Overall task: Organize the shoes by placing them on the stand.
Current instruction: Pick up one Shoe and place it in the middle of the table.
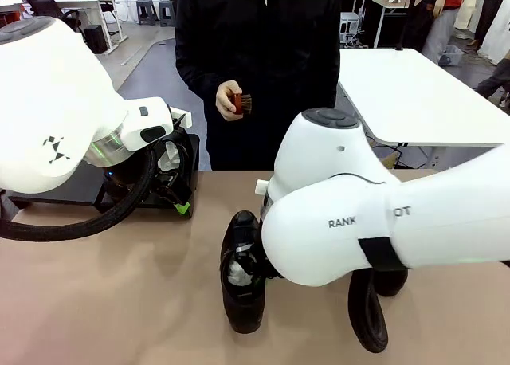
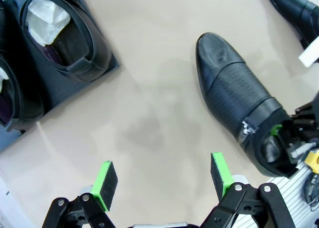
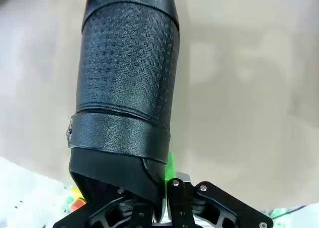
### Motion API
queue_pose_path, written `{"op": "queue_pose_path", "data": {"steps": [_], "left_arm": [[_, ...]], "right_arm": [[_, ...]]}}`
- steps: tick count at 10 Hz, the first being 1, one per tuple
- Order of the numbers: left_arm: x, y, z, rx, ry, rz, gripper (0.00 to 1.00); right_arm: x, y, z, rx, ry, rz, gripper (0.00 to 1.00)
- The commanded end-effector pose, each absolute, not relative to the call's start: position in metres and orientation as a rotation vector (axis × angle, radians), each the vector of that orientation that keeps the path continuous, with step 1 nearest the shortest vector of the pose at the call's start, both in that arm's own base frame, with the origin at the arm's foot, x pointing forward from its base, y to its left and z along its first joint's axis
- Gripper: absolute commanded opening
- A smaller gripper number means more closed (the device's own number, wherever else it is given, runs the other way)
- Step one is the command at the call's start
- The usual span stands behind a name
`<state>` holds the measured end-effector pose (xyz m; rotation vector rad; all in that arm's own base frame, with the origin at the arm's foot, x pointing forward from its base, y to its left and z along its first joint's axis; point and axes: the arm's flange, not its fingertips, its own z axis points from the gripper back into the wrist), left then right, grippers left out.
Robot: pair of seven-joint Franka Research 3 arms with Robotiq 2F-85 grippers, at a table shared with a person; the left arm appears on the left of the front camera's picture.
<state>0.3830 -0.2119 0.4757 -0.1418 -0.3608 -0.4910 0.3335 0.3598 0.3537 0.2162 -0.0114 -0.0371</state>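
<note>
Right wrist view showed the right gripper pinching the rear collar of a black perforated leather dress shoe with a buckled strap. One green pad lay against the outside wall, the other hidden inside the opening, toe pointing to the top of the frame over the tan tabletop. Left wrist view had the left gripper spread and empty above bare table, with two glossy black paper-stuffed shoes already on the low matte-black stand at upper left. Such a thin-edge hold would likely let the toe sag, so the lift called for a slow, level carry to the stand's free side, passing wide of the left arm.
</note>
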Motion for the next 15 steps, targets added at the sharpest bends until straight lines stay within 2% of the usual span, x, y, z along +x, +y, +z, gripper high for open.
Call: {"op": "queue_pose_path", "data": {"steps": [1, 6, 7, 11, 12, 13, 15], "left_arm": [[0.382, -0.211, 0.476, -0.16, -0.367, -0.483, 0.97], [0.382, -0.211, 0.476, -0.16, -0.367, -0.483, 0.97], [0.382, -0.211, 0.476, -0.16, -0.367, -0.483, 0.97], [0.382, -0.211, 0.476, -0.16, -0.367, -0.483, 0.97], [0.382, -0.211, 0.476, -0.16, -0.367, -0.483, 0.97], [0.382, -0.211, 0.476, -0.16, -0.367, -0.483, 0.97], [0.382, -0.211, 0.476, -0.16, -0.367, -0.483, 0.97]], "right_arm": [[0.347, 0.37, 0.35, 0.221, -0.027, -0.071, 0.03], [0.35, 0.358, 0.334, 0.184, -0.004, -0.05, 0.87], [0.347, 0.354, 0.339, 0.184, -0.003, -0.035, 1.0], [0.323, 0.334, 0.374, 0.226, 0.012, 0.014, 1.0], [0.311, 0.325, 0.39, 0.189, -0.01, 0.07, 1.0], [0.334, 0.348, 0.364, 0.196, -0.004, -0.015, 1.0], [0.334, 0.348, 0.364, 0.196, -0.004, -0.015, 1.0]]}}
